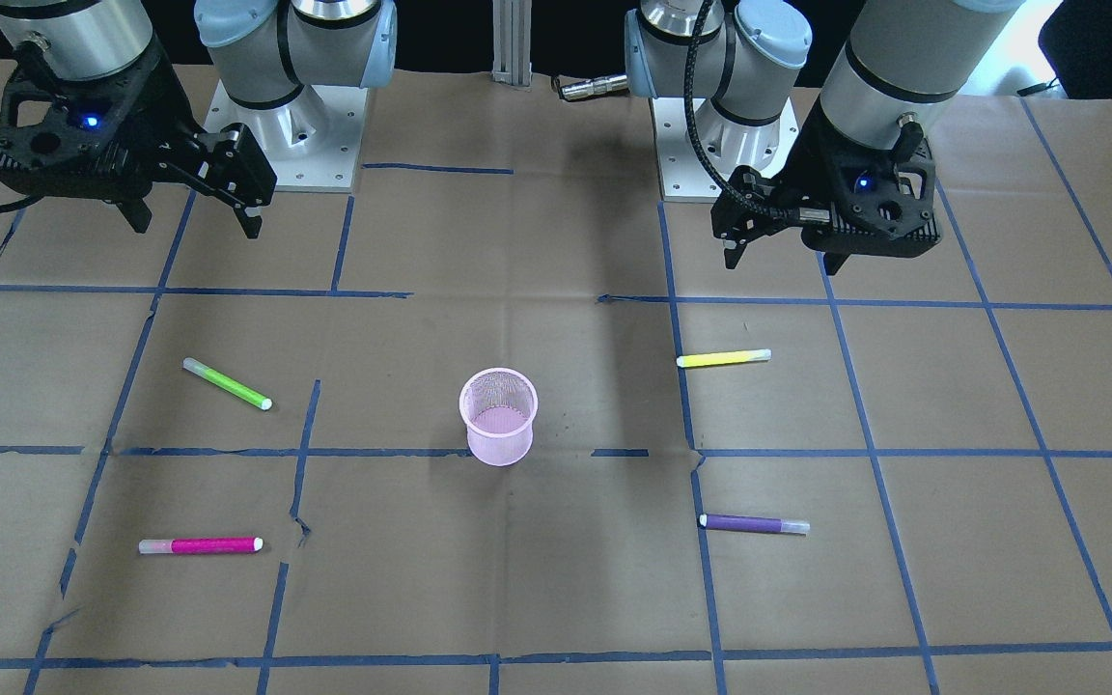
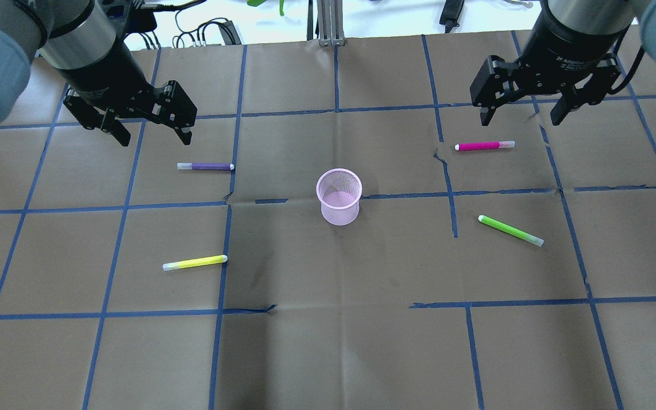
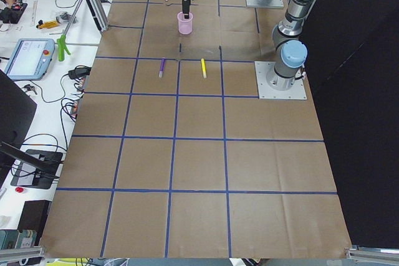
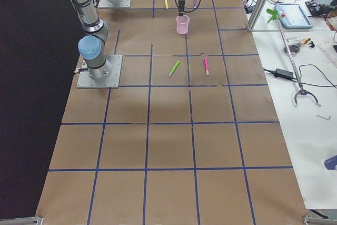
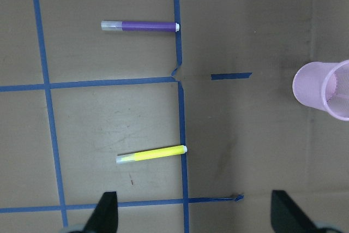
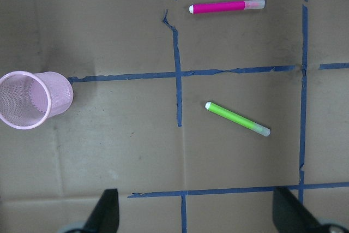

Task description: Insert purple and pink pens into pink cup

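The pink mesh cup (image 2: 339, 196) stands upright at the table's middle and looks empty; it also shows in the front view (image 1: 498, 416). The purple pen (image 2: 205, 167) lies flat to its left, also in the left wrist view (image 5: 140, 26). The pink pen (image 2: 484, 146) lies flat to the cup's right, also in the right wrist view (image 6: 227, 7). My left gripper (image 2: 152, 134) hovers open and empty above the table, behind the purple pen. My right gripper (image 2: 520, 118) hovers open and empty behind the pink pen.
A yellow pen (image 2: 195, 262) lies on the left side, nearer the robot. A green pen (image 2: 510, 230) lies on the right side. Brown paper with blue tape lines (image 2: 333, 108) covers the table. Beyond the table's far edge stand cables and a metal post (image 2: 328, 23).
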{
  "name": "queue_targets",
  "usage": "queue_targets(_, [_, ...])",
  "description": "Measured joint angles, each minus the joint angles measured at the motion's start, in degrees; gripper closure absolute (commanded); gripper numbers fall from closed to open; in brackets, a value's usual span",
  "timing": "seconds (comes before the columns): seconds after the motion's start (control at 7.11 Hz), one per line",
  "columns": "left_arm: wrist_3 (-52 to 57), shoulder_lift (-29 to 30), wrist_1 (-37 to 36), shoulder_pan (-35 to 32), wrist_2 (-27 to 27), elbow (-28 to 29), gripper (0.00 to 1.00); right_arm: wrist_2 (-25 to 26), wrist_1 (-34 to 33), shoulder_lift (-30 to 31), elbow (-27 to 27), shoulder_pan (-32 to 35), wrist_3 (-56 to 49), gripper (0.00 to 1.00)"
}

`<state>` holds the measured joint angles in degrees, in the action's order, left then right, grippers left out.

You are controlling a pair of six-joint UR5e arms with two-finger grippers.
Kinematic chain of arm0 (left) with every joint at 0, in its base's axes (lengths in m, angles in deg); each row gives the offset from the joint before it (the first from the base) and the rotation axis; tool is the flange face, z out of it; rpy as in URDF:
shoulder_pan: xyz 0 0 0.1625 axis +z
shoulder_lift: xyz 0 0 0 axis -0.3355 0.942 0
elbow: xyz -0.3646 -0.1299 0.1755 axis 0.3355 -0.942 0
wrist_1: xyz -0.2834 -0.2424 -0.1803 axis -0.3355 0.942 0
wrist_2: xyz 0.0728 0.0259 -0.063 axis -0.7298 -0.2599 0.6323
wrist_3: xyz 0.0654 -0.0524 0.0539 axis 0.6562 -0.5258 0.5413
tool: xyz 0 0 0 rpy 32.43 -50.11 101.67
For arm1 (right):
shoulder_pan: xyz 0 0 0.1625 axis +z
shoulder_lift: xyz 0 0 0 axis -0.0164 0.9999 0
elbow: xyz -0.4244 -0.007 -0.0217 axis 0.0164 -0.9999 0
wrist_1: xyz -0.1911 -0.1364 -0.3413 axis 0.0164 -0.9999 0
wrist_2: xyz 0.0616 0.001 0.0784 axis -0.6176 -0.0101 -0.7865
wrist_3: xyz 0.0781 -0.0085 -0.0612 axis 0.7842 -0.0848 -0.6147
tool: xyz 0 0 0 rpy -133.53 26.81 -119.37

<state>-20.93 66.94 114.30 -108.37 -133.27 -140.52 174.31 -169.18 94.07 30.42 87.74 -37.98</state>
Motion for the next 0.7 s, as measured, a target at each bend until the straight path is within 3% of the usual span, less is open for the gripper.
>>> queue_targets(0.42, [0.0,0.0,-0.1,0.1,-0.1,0.0,0.02,0.0,-0.1,-0.1,0.1,-0.2,-1.7,0.0])
queue_targets(0.7, [0.1,-0.1,-0.1,0.2,-0.1,0.0,0.02,0.0,-0.4,-0.3,0.2,-0.9,-9.6,0.0])
